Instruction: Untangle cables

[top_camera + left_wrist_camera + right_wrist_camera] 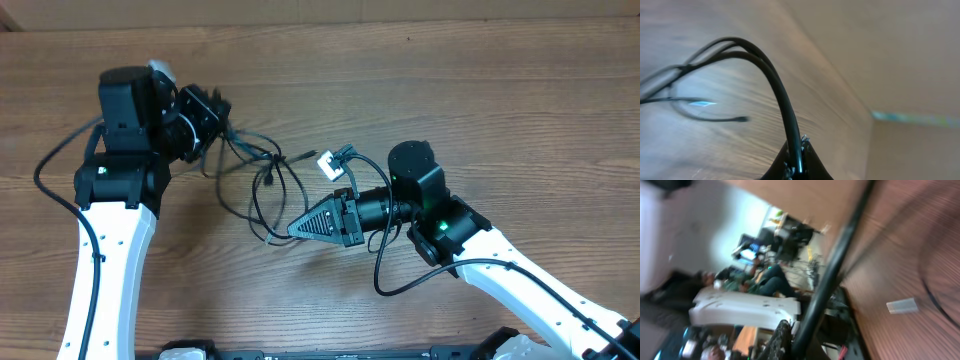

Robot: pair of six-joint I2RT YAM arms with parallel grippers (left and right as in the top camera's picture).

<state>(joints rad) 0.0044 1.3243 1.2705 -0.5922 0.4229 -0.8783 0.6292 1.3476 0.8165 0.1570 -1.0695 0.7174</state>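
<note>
left fingers (218,120): clamped on cables (262,172), toward far left of surface (480,90) | right fingers (298,228): clamped on a cable loop, mid-surface | cables: tangled, strung between both

The cables (262,175) were thin black cords, tangled in loose overlapping loops near the middle of the table. A small dark plug end (327,165) hung above the wood at the tangle's right side. Several strands (777,85) arched up together off the surface.
</note>
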